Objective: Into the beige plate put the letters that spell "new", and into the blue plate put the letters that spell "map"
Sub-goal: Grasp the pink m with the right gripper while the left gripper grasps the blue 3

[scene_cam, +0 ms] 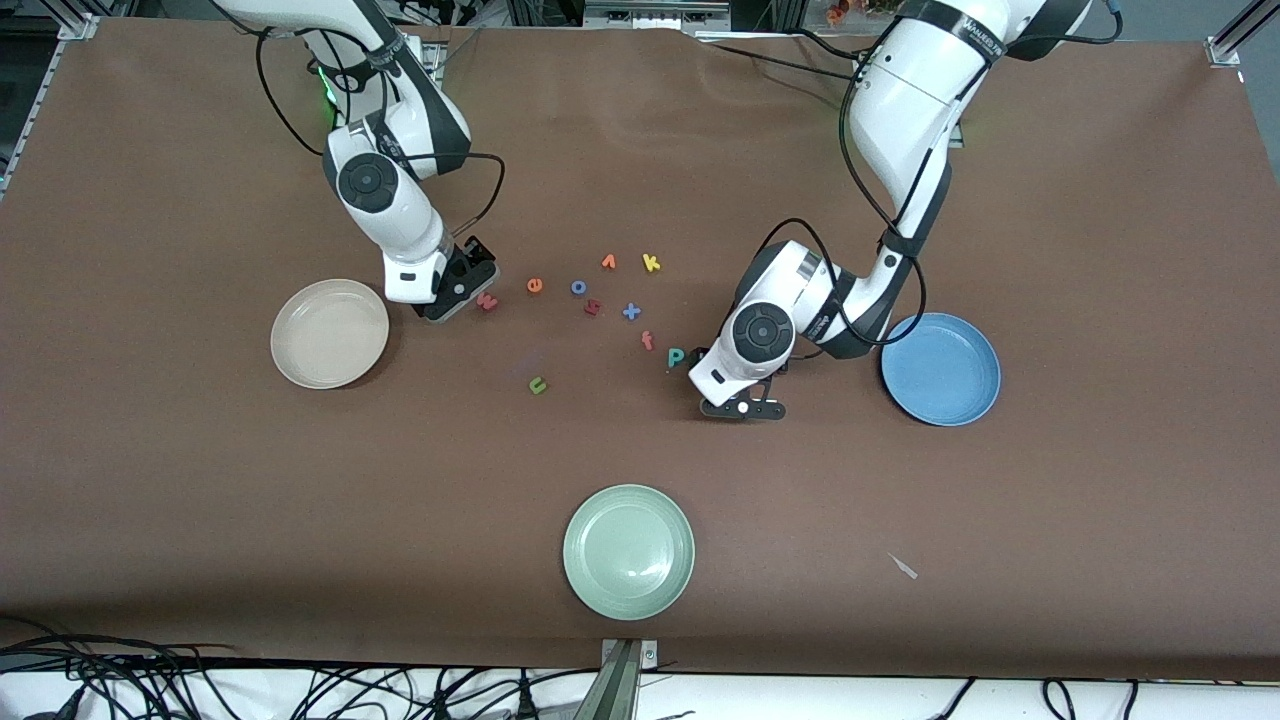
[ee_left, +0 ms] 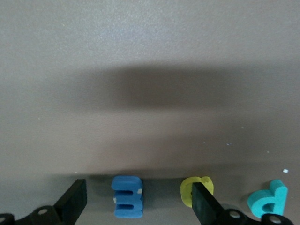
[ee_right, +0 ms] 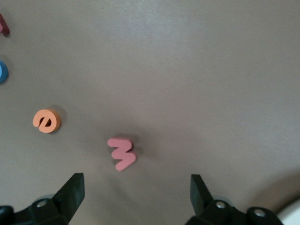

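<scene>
Here, left gripper [ee_left: 138,201]: jaws wide, empty, low over the table; blue m [ee_left: 127,196] between the fingers, yellow a [ee_left: 190,190] against 1 finger, teal p [ee_left: 268,198] just outside. Right gripper [ee_right: 136,192]: jaws wide, empty; pink w [ee_right: 121,153] just ahead, orange e [ee_right: 47,121] farther off.

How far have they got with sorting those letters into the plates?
Nothing done: the beige plate and blue plate hold no letters. In hand: the open right gripper hovers by the w, and the open left gripper straddles the m. Left: all of them, including e, n, a, p.
</scene>
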Controlling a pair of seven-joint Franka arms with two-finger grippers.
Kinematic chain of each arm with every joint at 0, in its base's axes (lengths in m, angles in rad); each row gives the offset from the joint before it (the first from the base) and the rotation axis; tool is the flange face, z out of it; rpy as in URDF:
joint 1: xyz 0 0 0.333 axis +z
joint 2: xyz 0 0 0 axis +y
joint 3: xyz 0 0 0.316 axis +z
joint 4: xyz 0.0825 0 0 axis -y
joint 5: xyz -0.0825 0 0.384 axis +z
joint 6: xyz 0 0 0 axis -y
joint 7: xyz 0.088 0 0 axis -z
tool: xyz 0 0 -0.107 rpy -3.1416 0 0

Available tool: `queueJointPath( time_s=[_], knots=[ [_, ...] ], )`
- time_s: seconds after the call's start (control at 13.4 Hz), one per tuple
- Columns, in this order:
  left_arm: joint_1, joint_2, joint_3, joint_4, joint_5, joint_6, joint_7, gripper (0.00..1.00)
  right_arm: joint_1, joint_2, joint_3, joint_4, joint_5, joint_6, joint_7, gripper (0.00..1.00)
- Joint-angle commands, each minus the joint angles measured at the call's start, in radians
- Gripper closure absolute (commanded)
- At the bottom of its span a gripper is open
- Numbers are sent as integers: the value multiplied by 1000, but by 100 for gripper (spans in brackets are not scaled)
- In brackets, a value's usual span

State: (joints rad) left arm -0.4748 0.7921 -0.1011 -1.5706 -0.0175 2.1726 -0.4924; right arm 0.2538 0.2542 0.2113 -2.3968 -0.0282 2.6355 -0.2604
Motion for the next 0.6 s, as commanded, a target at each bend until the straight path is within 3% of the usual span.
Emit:
queueJointPath(
  time_s=[0.0,0.37,0.52],
  knots=[
    [7,-17,8,-22,33,6,-9,8,31,37,-1,24,-44,23,-14,0],
    [12,-48,7,-12,33,-45,-6,8,32,83,-3,30,-122,52,-14,12],
    [2,-30,8,-17,33,-37,-6,19,32,97,-3,31,-128,55,-13,17]
  ],
)
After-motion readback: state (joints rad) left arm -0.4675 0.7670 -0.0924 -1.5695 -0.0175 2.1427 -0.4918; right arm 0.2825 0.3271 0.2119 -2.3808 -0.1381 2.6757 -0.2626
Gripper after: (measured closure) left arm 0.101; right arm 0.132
